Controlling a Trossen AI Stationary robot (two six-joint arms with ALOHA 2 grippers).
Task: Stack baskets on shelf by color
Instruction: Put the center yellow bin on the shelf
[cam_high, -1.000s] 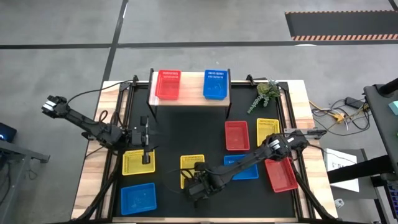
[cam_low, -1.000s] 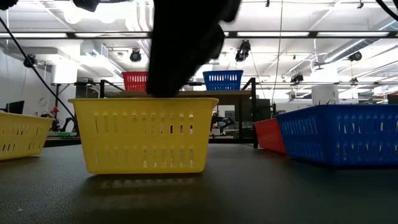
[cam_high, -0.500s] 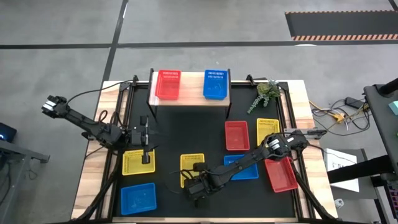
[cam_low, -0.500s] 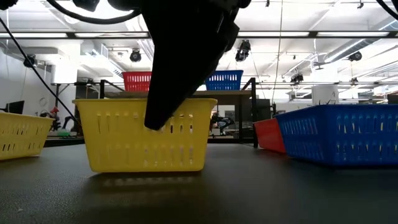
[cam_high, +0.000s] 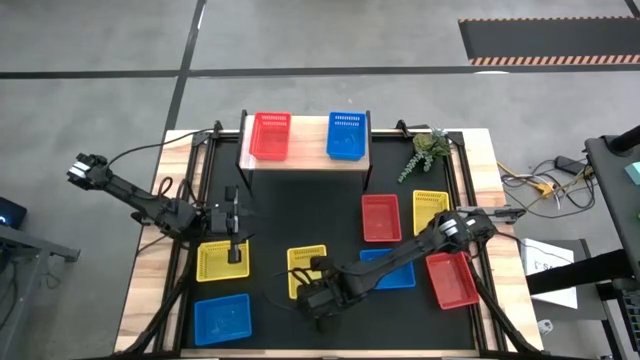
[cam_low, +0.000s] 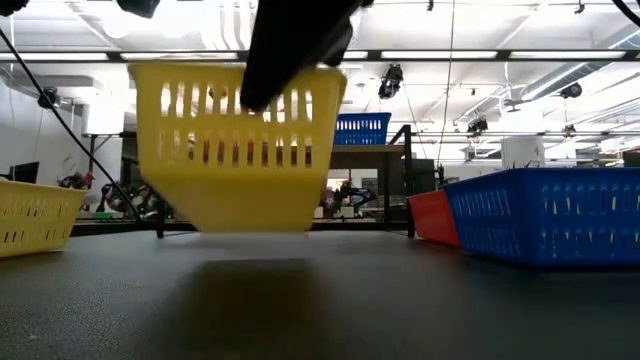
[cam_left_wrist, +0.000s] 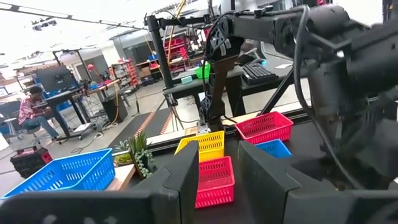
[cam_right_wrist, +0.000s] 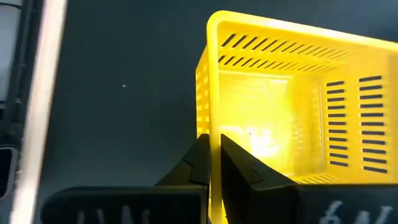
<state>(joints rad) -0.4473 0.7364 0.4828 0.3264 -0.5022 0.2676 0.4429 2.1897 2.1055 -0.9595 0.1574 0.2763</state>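
My right gripper (cam_right_wrist: 211, 163) is shut on a yellow basket (cam_low: 238, 145), which hangs clear of the table near its front middle (cam_high: 308, 270). My left gripper (cam_left_wrist: 217, 180) stands open above another yellow basket (cam_high: 222, 260) at the left, with nothing between its fingers. On the wood-topped shelf (cam_high: 306, 160) at the far side a red basket (cam_high: 270, 136) and a blue basket (cam_high: 346, 136) rest on their bottoms. My right gripper pinches the yellow basket's near wall at its rim (cam_right_wrist: 209, 134), one finger inside the basket and one outside (cam_low: 262, 95). The fingers come from above, pointing down. The basket hangs below them, lifted clear of the table and slightly tilted.
A blue basket (cam_high: 222, 318) lies at the near left. Another blue one (cam_high: 390, 268) sits under my right arm. Two red baskets (cam_high: 381, 217) (cam_high: 452, 280) and a yellow one (cam_high: 431, 210) lie at the right. A small plant (cam_high: 428, 150) stands at the far right.
My right gripper has taken hold of the yellow basket and gone up with it. The basket stood flat on the table, then tipped, and now hangs clear above it.
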